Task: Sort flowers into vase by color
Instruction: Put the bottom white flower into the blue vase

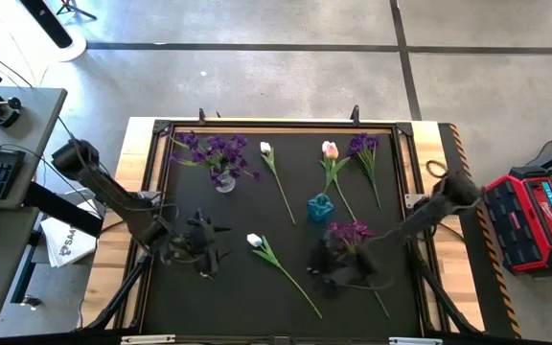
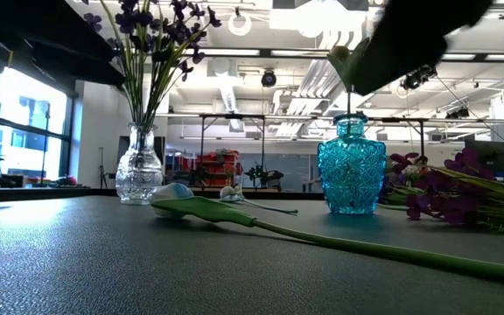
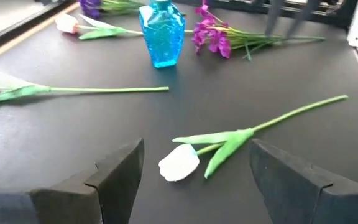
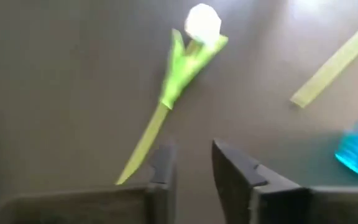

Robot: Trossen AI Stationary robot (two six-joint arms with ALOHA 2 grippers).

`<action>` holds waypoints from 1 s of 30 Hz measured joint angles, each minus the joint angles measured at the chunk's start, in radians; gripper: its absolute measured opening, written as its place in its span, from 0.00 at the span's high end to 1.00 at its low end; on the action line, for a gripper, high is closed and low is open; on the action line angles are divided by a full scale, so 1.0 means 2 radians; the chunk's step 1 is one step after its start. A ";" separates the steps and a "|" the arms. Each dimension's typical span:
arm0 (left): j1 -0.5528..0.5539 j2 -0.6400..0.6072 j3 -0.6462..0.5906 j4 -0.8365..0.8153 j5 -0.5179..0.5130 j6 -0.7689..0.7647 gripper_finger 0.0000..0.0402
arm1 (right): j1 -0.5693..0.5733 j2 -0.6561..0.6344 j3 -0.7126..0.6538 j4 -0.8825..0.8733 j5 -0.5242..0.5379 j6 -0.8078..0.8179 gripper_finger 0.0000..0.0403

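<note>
Left gripper [image 1: 220,241] hovers low over the black mat [image 1: 190,292], well to the left of the blue vase [image 1: 320,207], its two fingers [image 3: 120,171] spread wide with nothing between them. Just past those fingers lies a white tulip [image 1: 254,240], its green stem running away toward the near edge of the mat. Behind the left gripper, and still left of the blue vase, a clear glass vase [image 1: 223,180] stands upright with purple sprigs [image 1: 214,150] bunched in it. Between the clear vase and the blue one lies a second white tulip [image 1: 265,149]. Just behind the blue vase rests a pink tulip [image 1: 330,149], and a loose purple sprig [image 1: 363,145] lies to the right of that. Near the front of the blue vase another purple sprig [image 1: 350,232] lies on the mat, and the right gripper [image 1: 326,264] sits beside it, fingers [image 4: 236,171] close together with a narrow gap, holding nothing that I can see.
</note>
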 joint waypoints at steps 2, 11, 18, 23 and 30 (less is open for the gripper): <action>0.000 0.011 0.000 0.010 -0.014 0.001 0.32 | -0.018 0.027 0.000 0.061 -0.014 -0.038 0.75; 0.000 0.020 0.000 0.010 -0.136 0.016 0.32 | -0.083 0.091 0.000 0.176 -0.065 -0.098 0.53; 0.001 0.020 0.000 0.014 -0.192 0.018 0.32 | -0.085 0.122 0.000 0.203 -0.078 -0.146 0.56; 0.007 0.020 0.000 0.014 -0.193 0.017 0.32 | -0.086 0.147 0.000 0.219 -0.081 -0.176 0.60; 0.008 0.021 0.000 0.020 -0.192 0.004 0.32 | -0.091 0.156 0.001 0.208 -0.093 -0.176 0.79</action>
